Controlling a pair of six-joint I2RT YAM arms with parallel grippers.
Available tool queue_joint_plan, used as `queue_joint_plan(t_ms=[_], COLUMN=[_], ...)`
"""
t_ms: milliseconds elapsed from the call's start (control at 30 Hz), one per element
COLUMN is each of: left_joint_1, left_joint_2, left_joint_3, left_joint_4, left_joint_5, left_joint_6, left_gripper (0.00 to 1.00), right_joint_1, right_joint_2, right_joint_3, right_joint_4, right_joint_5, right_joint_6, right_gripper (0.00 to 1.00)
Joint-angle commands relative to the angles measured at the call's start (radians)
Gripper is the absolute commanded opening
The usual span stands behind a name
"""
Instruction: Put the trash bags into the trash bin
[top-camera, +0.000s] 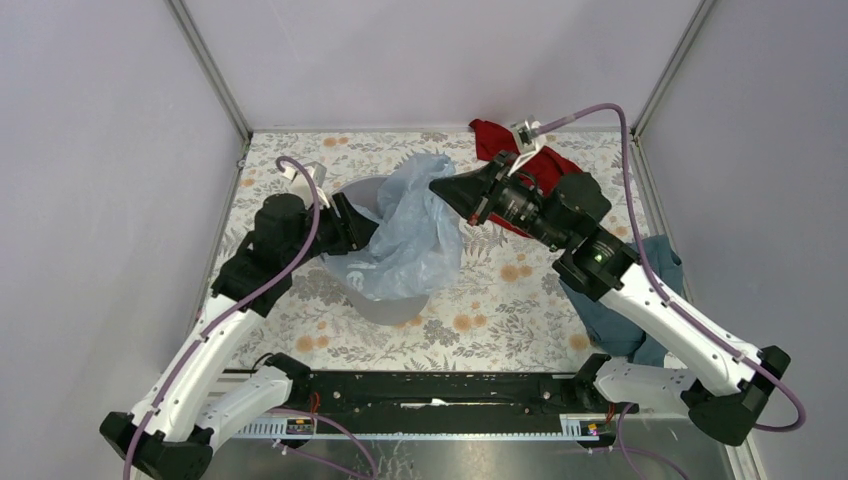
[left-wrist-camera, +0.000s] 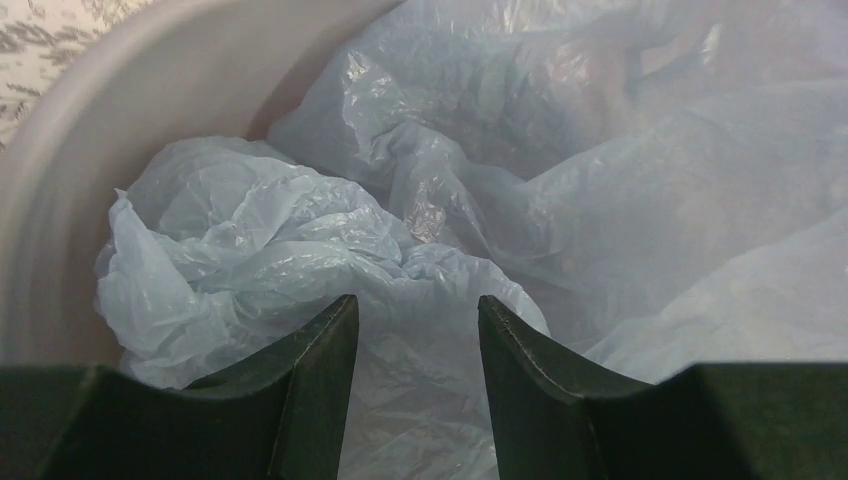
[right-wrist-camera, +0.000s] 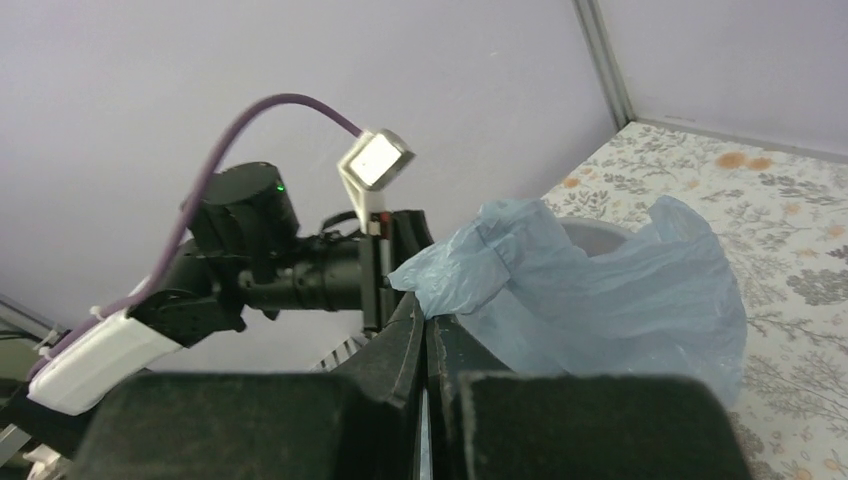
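So the flowery table (top-camera: 500, 300) takes up the middle of the top view, with the grey trash bin (top-camera: 398, 306) sitting left of centre. The pale-blue trash bag (top-camera: 415, 225) is draped over the bin's mouth, partly stuffed in. It stretches from the bin's lower left up toward the top centre of the frame.

The right gripper (right-wrist-camera: 425, 318) has its jaws pressed together on a corner of the bag and holds that end up. The left gripper (left-wrist-camera: 417, 305) is the one above the left side of the bin's mouth. Its jaws sit partway apart, with a crumpled wad of bag straight ahead and some film in the gap. Can't tell if they're biting yet. I'd guess the left pushes or pinches next.
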Motion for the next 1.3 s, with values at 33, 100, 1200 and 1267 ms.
queue_joint_plan(t_ms=[33, 100, 1200, 1267], left_joint_1=[0.000, 0.000, 0.000, 0.000], left_joint_2=[-0.020, -0.040, -0.156, -0.089], left_joint_3=[-0.073, -0.073, 0.019, 0.063], left_joint_4=[0.103, 0.084, 0.150, 0.045], left_joint_5=[0.001, -0.021, 0.589, 0.412], left_joint_6=[-0.048, -0.045, -0.057, -0.031], left_gripper=[0.51, 0.53, 0.98, 0.97], right_joint_1=[0.001, 0.001, 0.002, 0.003], right_joint_2=[0.088, 0.135, 0.331, 0.332], right_joint_3=[0.102, 0.130, 0.216, 0.215], right_joint_4=[0.077, 0.083, 0.157, 0.153], right_joint_5=[-0.111, -0.160, -0.139, -0.140], right_joint_6=[0.035, 0.054, 0.200, 0.203], right_gripper=[0.00, 0.00, 0.00, 0.00])
